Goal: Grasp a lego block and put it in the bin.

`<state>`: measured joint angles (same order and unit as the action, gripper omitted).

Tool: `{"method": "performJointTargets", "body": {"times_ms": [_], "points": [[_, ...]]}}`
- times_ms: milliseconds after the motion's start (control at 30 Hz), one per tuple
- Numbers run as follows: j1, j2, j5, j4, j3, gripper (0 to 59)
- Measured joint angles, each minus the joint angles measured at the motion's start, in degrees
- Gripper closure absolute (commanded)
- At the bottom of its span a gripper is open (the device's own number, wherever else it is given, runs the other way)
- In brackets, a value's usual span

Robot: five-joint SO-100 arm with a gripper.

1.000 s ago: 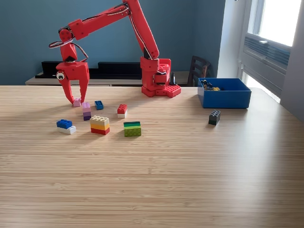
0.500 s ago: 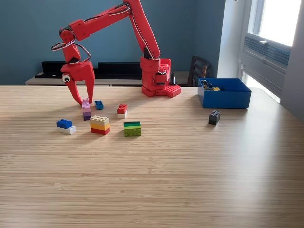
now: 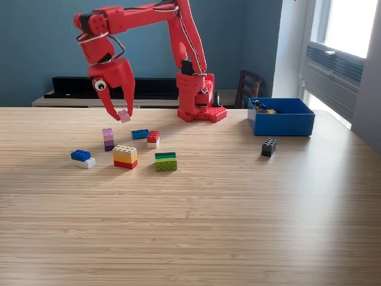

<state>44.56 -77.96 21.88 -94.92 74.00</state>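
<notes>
My red gripper hangs above the table at the exterior view's left, shut on a small pink lego block held between its fingertips, clear of the tabletop. Below it lie a pink-and-purple stack, a flat blue block and a red-and-white block. The bright blue bin sits at the right, with small pieces inside its far corner.
A blue-and-white block, a cream-yellow-red stack and a green stack lie nearer the front. A black block sits in front of the bin. The arm's red base stands at the table's back.
The gripper closed on the pink block at the table, then rose and swung right with it. The small blue block shifted right toward the red-and-white one.
</notes>
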Motion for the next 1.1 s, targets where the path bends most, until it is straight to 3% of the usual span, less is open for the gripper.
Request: {"method": "performJointTargets", "body": {"times_ms": [367, 767, 1100], "points": [[-32.52, -11.69, 1.67, -1.76, -1.14, 55.6], [-81.56, -12.04, -0.44, -1.76, -1.14, 55.6], [-106.61, -12.04, -3.08, -1.76, -1.14, 55.7]]}}
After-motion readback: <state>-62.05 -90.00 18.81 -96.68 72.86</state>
